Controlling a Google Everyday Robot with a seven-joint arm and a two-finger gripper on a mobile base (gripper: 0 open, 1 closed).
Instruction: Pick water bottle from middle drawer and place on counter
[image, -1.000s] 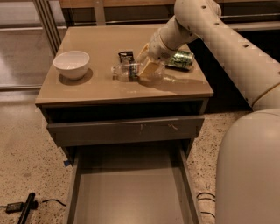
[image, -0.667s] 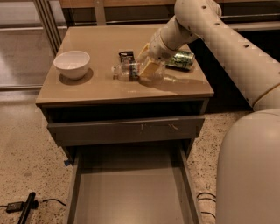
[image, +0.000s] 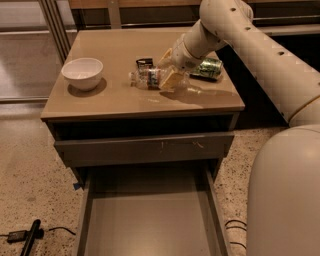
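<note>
The water bottle (image: 146, 78) lies on its side on the tan counter (image: 115, 97), right of centre, with its cap to the left. My gripper (image: 162, 70) reaches in from the upper right and sits at the bottle's right end. Its tan fingers (image: 173, 80) stand apart, with the lower one against the bottle. The middle drawer (image: 150, 220) is pulled out below, and its grey floor holds nothing.
A white bowl (image: 82, 73) stands on the counter's left. A small black object (image: 145, 63) lies just behind the bottle. A green can (image: 207, 69) lies behind my wrist. The scratched grey drawer front (image: 140, 148) is above the open drawer. A black tool and cable (image: 29, 236) lie on the floor at the left.
</note>
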